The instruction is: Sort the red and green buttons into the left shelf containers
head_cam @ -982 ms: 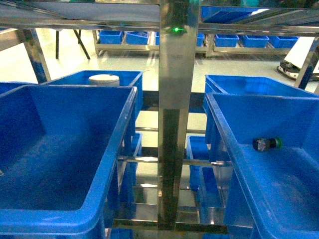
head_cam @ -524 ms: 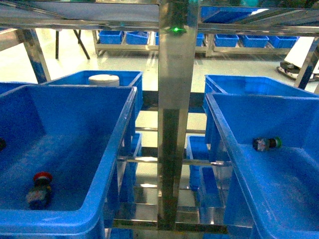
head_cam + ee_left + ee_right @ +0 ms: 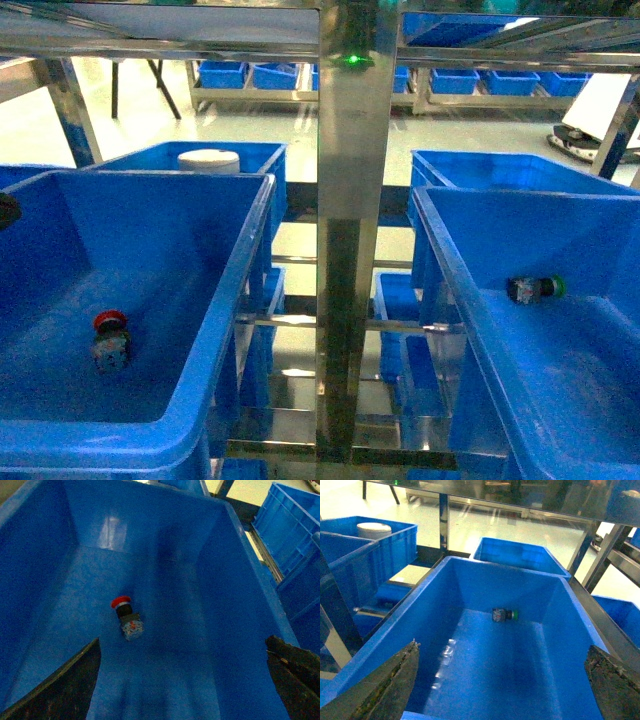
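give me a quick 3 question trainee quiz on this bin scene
1. True or false: the red button lies in the left blue bin.
2. Which cap colour has the button in the right blue bin? A red, B green, C yellow
3. Fill in: the round white tub sits in the bin ____ the left blue bin.

Key: 1 true; 2 B; 3 behind

The left gripper (image 3: 182, 680) is seen with its dark fingers spread wide apart at the lower corners of its wrist view, nothing held. The right gripper (image 3: 502, 685) is likewise spread wide, nothing held.
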